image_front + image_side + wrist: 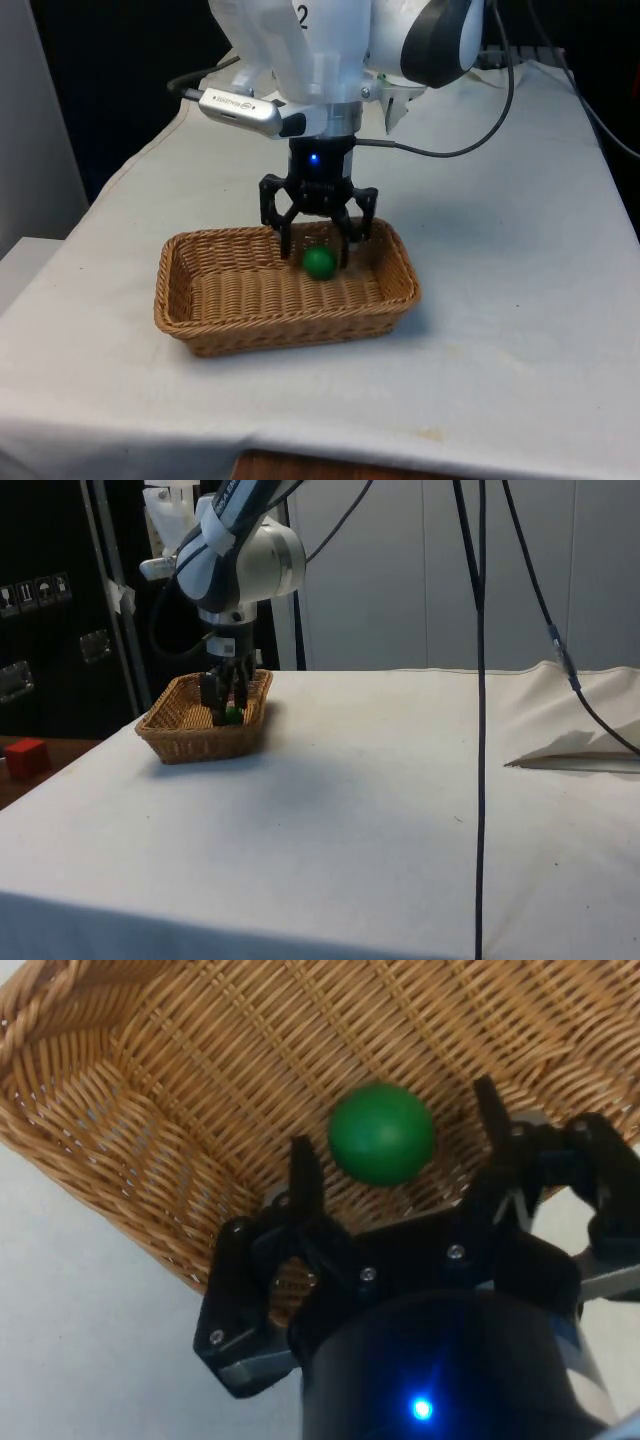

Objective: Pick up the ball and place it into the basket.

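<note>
**Green ball lies in the basket, open gripper standing over it**

A table [520, 300] under a white cloth takes up most of the front view, and in the side view dark cabinets [50, 600] stand behind it. A black cable [480, 730] hangs down in front of the side camera, and a small red block [25, 757] sits off the table's edge at that picture's left.

The white arm [330, 50] reaches down from above, its last link vertical, so that the gripper [317, 252] points straight down at the table. In the side view the arm [240, 560] bends at a rounded joint just above the basket and drops the gripper [226, 705] inside the rim.

The wicker basket [200, 310] is rectangular and shallow and sits on the cloth towards the front view's left of the table's middle. In the side view the basket [190, 742] stands near the table's far corner.

The gripper's jaws are spread apart, and the fingertips dip below the rim at the basket's far wall. In the wrist view the gripper [395, 1165] frames the ball with a gap on either side; neither finger touches it.

The green ball [319, 262] rests on the basket's woven floor, close to the far wall and towards the front view's right end. The wrist view shows the ball [382, 1132] lying free on the weave [150, 1080], between the two fingertips and apart from both.
</note>
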`<state>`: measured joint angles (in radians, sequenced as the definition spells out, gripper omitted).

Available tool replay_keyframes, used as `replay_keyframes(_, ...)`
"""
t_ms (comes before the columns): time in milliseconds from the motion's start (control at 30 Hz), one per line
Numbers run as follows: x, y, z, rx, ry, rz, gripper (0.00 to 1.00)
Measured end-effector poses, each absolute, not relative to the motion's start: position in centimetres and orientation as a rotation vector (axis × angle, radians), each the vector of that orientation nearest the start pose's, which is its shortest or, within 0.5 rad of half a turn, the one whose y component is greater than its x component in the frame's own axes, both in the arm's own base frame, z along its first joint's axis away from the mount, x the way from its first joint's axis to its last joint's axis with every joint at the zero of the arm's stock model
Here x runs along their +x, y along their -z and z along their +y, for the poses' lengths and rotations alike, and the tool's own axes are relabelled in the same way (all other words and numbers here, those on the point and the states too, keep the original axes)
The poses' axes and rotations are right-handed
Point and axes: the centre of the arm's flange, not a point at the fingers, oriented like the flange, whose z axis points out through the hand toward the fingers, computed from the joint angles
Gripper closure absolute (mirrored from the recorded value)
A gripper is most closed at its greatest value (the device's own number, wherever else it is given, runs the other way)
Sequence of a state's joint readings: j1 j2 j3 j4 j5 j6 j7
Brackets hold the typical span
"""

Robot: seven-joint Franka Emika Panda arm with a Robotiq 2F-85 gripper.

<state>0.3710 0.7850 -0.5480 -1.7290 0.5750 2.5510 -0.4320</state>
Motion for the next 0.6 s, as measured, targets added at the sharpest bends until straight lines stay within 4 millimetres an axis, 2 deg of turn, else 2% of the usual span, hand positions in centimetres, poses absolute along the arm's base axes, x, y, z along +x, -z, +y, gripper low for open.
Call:
replay_keyframes(33,67.5,-19.7,-8.7,-3.194,0.294,0.053,0.28)
replay_keyframes(67,67.5,-19.7,-8.7,-3.194,0.294,0.053,0.28)
replay_keyframes(100,67.5,-19.7,-8.6,-3.194,0.294,0.051,0.10)
replay_keyframes(133,67.5,-19.7,-8.6,-3.194,0.294,0.051,0.03)
replay_keyframes(167,67.5,-19.7,-8.6,-3.194,0.294,0.051,0.00)
replay_keyframes(400,67.5,-19.7,-8.6,-3.195,0.295,0.052,0.00)
replay_keyframes(600,67.5,-21.5,-8.4,-3.184,0.307,0.051,0.00)
